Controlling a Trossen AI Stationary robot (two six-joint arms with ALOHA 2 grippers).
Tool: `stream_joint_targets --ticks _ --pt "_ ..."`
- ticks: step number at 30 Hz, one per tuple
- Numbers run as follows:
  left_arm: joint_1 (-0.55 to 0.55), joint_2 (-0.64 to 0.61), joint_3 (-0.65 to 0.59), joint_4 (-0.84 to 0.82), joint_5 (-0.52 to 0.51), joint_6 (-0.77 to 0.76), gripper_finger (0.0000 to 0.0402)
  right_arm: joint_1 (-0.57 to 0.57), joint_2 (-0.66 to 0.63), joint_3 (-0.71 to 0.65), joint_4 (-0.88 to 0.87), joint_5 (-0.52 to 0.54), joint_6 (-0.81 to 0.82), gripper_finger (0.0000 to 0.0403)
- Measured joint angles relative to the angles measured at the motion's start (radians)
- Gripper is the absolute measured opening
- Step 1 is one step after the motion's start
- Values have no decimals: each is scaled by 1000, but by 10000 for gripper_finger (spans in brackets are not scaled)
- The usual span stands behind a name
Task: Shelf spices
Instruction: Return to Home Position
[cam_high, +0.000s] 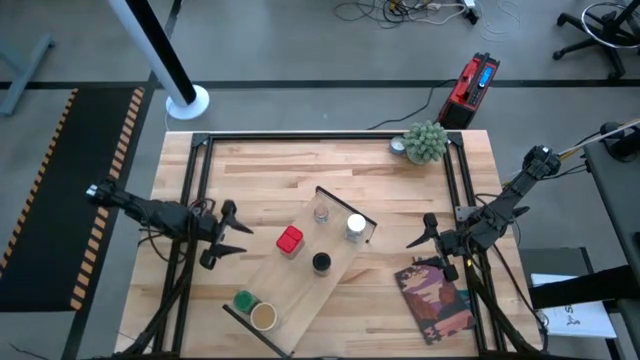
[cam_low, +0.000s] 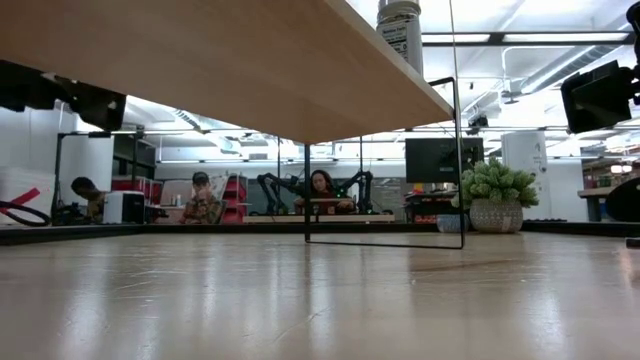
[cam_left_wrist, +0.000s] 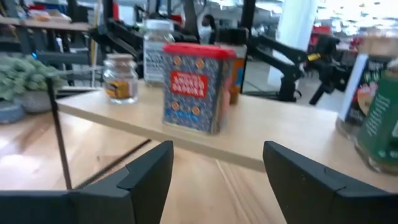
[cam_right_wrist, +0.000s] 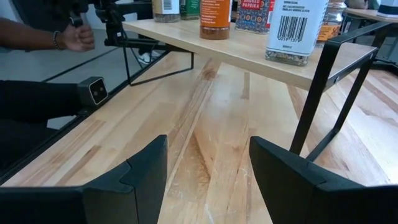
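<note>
The shelf (cam_high: 300, 282), a pale board on thin black end rails, stands slantwise at the table's middle, raised above the tabletop (cam_low: 250, 60). On it stand the spices: a red square tin (cam_high: 290, 240), a clear glass jar (cam_high: 322, 212), and white-topped (cam_high: 356, 226), black-topped (cam_high: 321, 263), green-topped (cam_high: 243, 300) and tan-topped (cam_high: 264, 317) jars. My left gripper (cam_high: 238, 232) is open, just left of the shelf, level with the red tin (cam_left_wrist: 198, 87), with nothing between its fingers (cam_left_wrist: 149, 174). My right gripper (cam_high: 420, 231) is open to the right of the shelf, also with nothing between its fingers (cam_right_wrist: 208, 146).
A fuzzy green potted plant (cam_high: 425, 142) stands at the far right corner. A reddish-brown book (cam_high: 438, 300) lies at the near right. Black frame rails (cam_high: 320, 135) border the tabletop. A person's hand (cam_right_wrist: 78, 37) shows beyond the table's near side.
</note>
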Motion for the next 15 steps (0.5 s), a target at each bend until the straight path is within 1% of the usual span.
stream_joint_targets --ticks 4,12,15 --pt "33 -46 0 -1 0 2 241 0 0 0 0 0 0 204" --pt "52 -45 -1 0 -1 8 238 0 0 0 0 0 0 204" --pt "52 -26 -1 2 -2 8 234 0 0 0 0 0 0 204"
